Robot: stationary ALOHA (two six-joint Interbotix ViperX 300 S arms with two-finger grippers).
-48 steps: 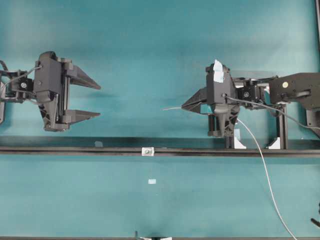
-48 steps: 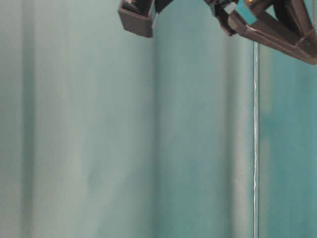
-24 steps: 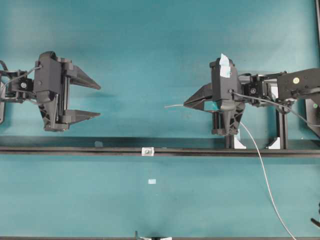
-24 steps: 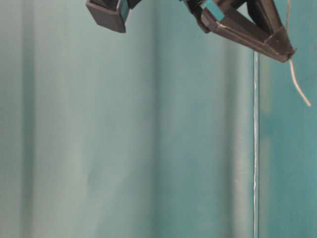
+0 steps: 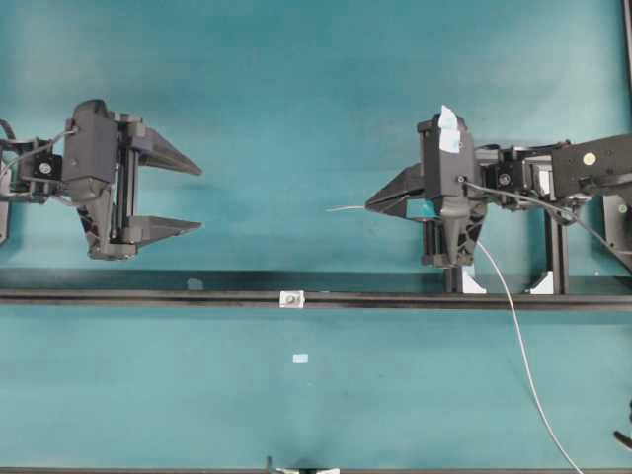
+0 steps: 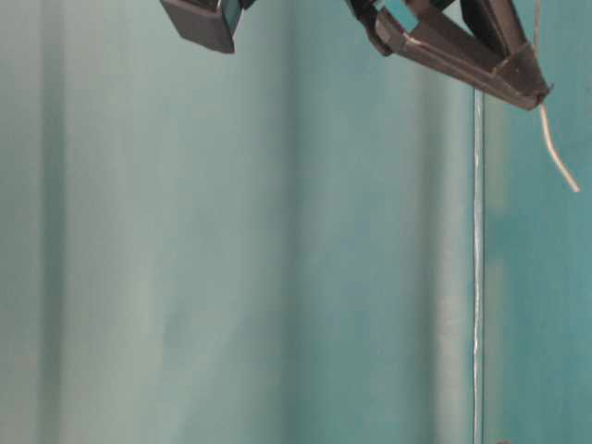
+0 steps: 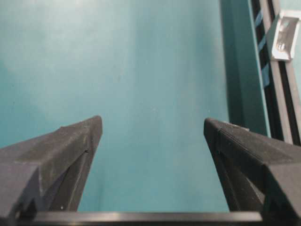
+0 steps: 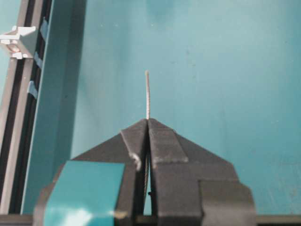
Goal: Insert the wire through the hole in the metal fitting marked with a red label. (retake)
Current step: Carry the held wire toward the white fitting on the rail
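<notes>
The right gripper (image 5: 369, 207) is pinching the wire (image 8: 147, 94) between jaws pressed flat together, and a short straight tip is poking out past the fingertips (image 8: 141, 127) over bare teal table (image 5: 296, 79). Behind the jaws the rest of the wire is trailing down past the black rail (image 5: 148, 295) toward the near edge of the table. The metal fitting (image 5: 290, 298) is sitting on that rail, off to one side of the wire tip and ahead of it, well apart from the closed jaws. Across the open stretch of table the left gripper (image 5: 200, 197) is hanging with its jaws spread wide and nothing between them, facing the right one. The fitting lies beyond its fingertips too, off to the rail side, and a small pale tape patch (image 5: 300, 358) lies past the rail.
</notes>
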